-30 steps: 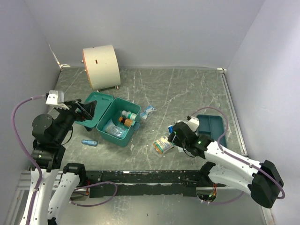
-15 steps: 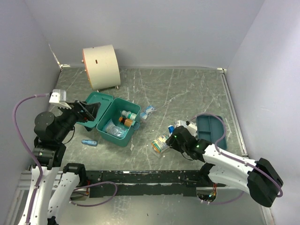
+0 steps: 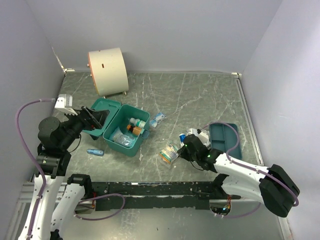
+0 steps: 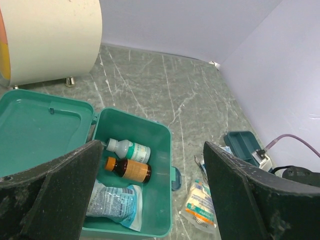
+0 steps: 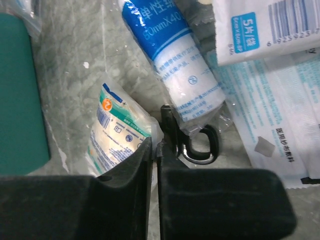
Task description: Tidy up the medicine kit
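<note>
Right hand (image 5: 156,137) down on the bench (image 3: 200,95), well to the right of the medicine kit (image 3: 128,150), pressed almost together right at the edge of a green-and-yellow packet (image 5: 115,135); no telling from the wrist view about any film actually caught in the pinch. Blue-printed bandage roll (image 5: 175,65) just beside that hand, flat white sachets (image 5: 260,30) a little beyond, all of it off to the kit's right. Kit itself lying open, lid (image 4: 40,125) laid back on its left, holding a white bottle (image 4: 129,149), an amber bottle (image 4: 129,169) and a clear pouch (image 4: 114,200), with bare floor at its back end. Left hand (image 4: 152,145) spread wide, hovering above the kit, gripping nothing. Looks like the pick-up of the packet, early in the tidy-up with plenty lying outside the kit. To do it well: confirm a bite on the packet's sealed edge and not on the roll's loose wrap, lift gently and straight up, watch for a slip from such a thin hold, carry across to the kit's free back end, and release low. Keep the left hand high and out of the path, or use it to steady the kit's rim.
</note>
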Action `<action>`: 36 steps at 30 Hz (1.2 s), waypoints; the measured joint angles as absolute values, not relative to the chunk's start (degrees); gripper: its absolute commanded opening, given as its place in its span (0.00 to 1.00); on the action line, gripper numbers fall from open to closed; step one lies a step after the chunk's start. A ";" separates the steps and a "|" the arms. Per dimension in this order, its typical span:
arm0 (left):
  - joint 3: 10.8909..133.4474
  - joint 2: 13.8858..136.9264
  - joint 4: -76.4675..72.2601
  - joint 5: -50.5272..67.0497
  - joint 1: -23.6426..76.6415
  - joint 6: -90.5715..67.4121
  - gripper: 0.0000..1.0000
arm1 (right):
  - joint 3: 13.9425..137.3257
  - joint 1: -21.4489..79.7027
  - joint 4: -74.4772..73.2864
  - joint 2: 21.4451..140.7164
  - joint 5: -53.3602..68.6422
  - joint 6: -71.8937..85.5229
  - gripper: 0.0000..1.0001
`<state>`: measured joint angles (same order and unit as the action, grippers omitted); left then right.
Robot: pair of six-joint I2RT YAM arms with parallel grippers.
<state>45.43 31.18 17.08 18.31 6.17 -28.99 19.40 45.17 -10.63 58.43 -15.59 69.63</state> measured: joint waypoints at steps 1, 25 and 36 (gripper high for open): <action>45.43 31.27 17.08 18.57 6.17 -29.15 0.93 | 19.38 45.17 -10.15 58.48 -15.51 69.47 0.00; 36.64 36.45 9.76 39.66 6.17 -34.20 0.97 | 52.75 45.17 -7.44 61.23 7.86 19.31 0.00; 33.45 39.03 3.27 46.89 8.54 -37.12 0.90 | 63.55 45.17 -7.11 71.92 24.97 16.62 0.00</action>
<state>33.45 39.03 3.27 46.89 8.54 -37.12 63.55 45.17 -7.11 71.92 24.97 16.62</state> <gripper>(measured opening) 0.915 0.010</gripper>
